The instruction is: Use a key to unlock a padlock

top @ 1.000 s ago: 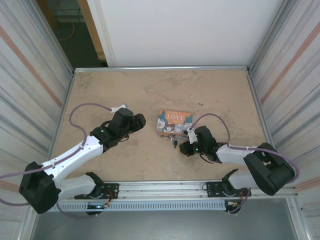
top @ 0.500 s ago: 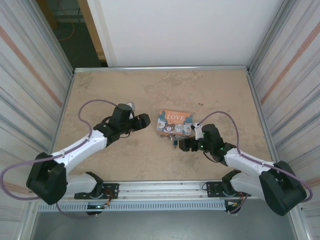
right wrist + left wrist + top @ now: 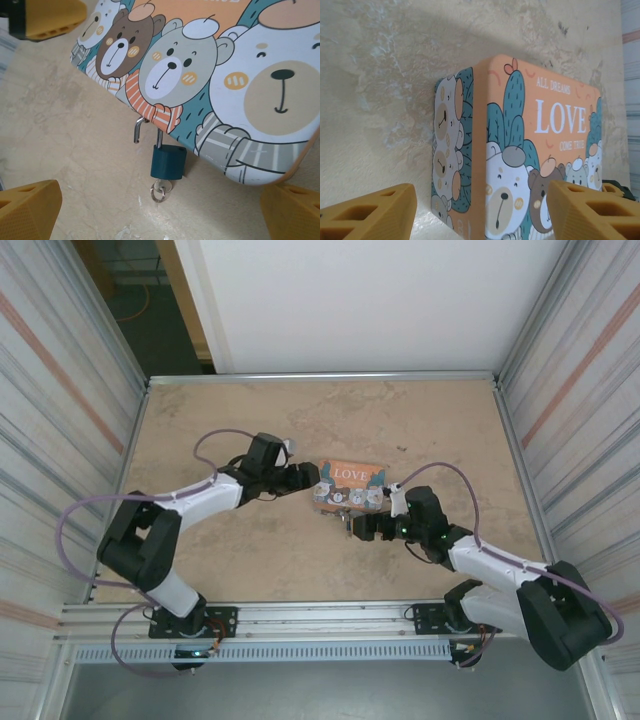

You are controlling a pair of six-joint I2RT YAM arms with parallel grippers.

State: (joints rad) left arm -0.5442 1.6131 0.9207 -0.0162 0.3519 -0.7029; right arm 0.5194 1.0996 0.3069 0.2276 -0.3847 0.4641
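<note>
"Where's the padlock [image 3: 168, 162]?"

"At the tin's [image 3: 210, 75] front edge, low on the bench [image 3: 75, 150]. Long axis: shackle at 12 o'clock, key [image 3: 161, 189] at 6."

"Handling?"

"Probably light, hard and slippery. Pinch the body's flat sides. Left tool [image 3: 480, 212] and right tool [image 3: 160, 210] gape, empty."

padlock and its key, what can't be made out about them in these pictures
- Right wrist view: the top of the padlock's shackle is hidden behind the tin's lower edge; what it hooks is unclear.
- Right wrist view: the key is too small; its blade is hidden in the padlock body.
- Top external view: padlock and key are too small, crowded by the right gripper.
</note>
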